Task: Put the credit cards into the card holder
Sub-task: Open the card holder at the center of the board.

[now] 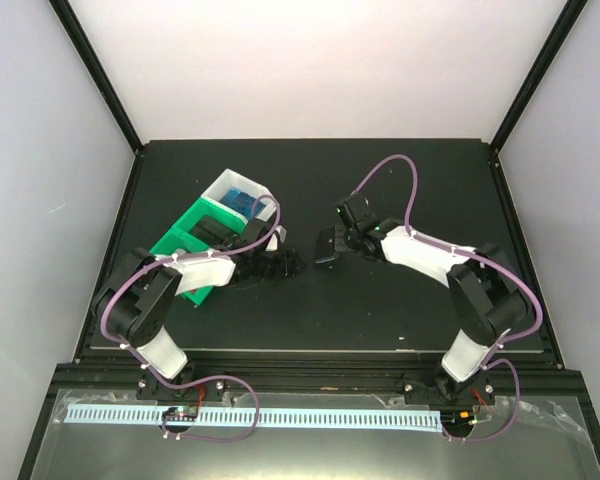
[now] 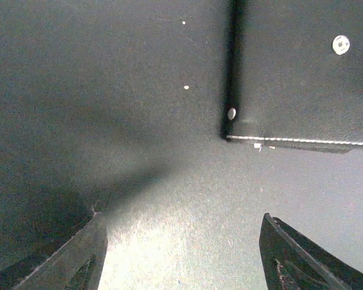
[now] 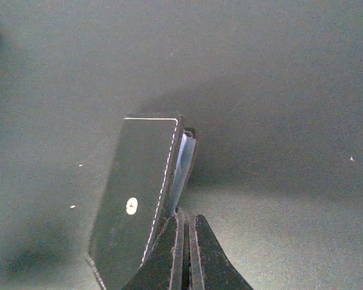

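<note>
Black matte surface (image 1: pixel 380 310). Small black folding card holder (image 3: pixel 139 199) sits mid-surface, cover ajar, blue lining showing. Judgement: prop pockets wide before any card comes in. Right pincer (image 3: pixel 189 217) pressed together at its open edge, flap nipped or not unclear. Left pincer (image 2: pixel 183 219) spread, empty, low beside it; both arms reach inward.

Table (image 1: pixel 380 310): black matte top, a few pale specks on it.
Left rear: green tray (image 1: pixel 180 238) and white tray (image 1: pixel 217 185), side by side and touching.
Centre: black card holder (image 1: pixel 325 246), slightly open, well apart from the trays.
</note>
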